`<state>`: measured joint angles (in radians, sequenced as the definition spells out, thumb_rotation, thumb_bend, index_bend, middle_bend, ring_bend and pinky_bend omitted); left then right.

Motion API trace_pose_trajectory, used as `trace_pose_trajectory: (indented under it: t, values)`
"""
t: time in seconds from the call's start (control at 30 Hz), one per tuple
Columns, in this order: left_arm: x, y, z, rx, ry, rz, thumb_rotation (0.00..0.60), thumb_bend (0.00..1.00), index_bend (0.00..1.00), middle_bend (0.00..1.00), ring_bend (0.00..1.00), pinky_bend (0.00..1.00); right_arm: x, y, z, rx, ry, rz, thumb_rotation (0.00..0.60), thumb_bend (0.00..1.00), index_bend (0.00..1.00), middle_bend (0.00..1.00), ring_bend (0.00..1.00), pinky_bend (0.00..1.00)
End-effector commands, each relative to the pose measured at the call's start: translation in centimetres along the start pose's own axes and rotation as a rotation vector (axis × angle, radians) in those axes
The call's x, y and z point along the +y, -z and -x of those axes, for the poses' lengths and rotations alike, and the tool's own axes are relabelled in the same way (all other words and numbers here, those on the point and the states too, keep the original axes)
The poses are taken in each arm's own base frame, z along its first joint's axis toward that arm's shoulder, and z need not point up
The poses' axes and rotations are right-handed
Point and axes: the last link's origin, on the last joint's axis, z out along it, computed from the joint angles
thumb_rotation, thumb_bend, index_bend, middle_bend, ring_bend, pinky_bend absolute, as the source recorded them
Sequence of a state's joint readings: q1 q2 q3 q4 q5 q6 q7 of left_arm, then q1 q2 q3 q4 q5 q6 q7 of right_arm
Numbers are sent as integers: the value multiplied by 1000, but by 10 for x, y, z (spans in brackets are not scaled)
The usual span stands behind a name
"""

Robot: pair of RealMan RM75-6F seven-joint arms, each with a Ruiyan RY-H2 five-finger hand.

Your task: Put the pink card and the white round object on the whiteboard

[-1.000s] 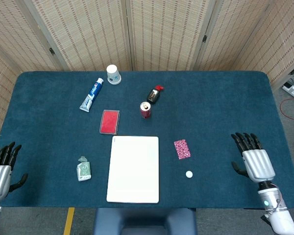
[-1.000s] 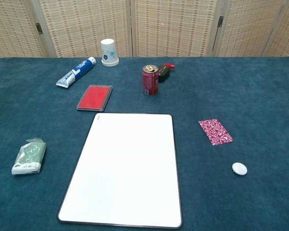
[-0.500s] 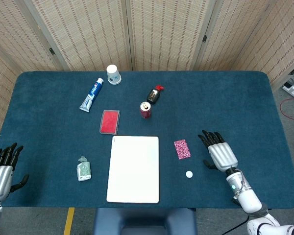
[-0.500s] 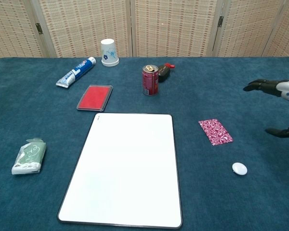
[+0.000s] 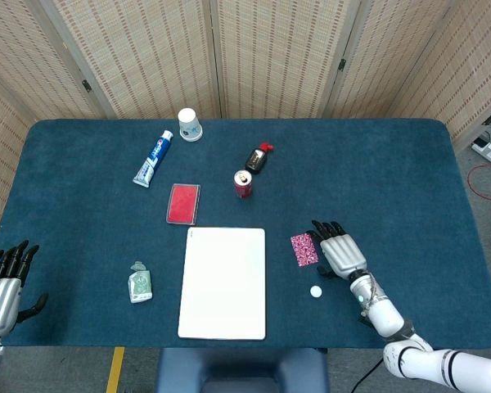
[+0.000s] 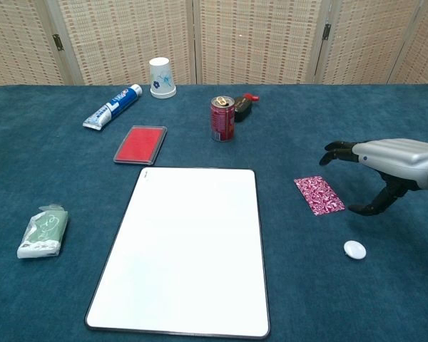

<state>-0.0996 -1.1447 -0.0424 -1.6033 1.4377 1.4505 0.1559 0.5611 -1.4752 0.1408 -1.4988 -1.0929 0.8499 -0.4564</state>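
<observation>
Because the pink card (image 6: 319, 194) lies flat on the blue cloth right of centre in the chest view, just right of the whiteboard (image 6: 185, 249), it looks thin, light and bendable, with no raised edge to hook. A pinch at a short edge, or a slide onto the board, seems the safest hold. Lower right in that view sits the white round object (image 6: 354, 249), small, smooth and probably hard; it may roll or slip, so a thumb-and-finger pinch across its sides suits it. Hovering right of the card, the right hand (image 6: 385, 162) is spread and holds nothing. At the lower left of the head view, the left hand (image 5: 2, 285) seems empty, though partly cropped.
</observation>
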Motion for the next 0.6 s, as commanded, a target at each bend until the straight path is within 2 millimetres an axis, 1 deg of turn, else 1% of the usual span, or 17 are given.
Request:
trace_pose_trajectory:
  t: [0.03,0.6]
  values:
    - [0,0,0,-2,-2,1,600,342,58,54,80,0,-5,-5,3,-29,5,-3,537,364,132,19,5,0]
    - [-1,1,2,-9,-4,-2,600,343,61,54,81,0,-15,-21,4,-71,21,3,536,363,132,19,47,0]
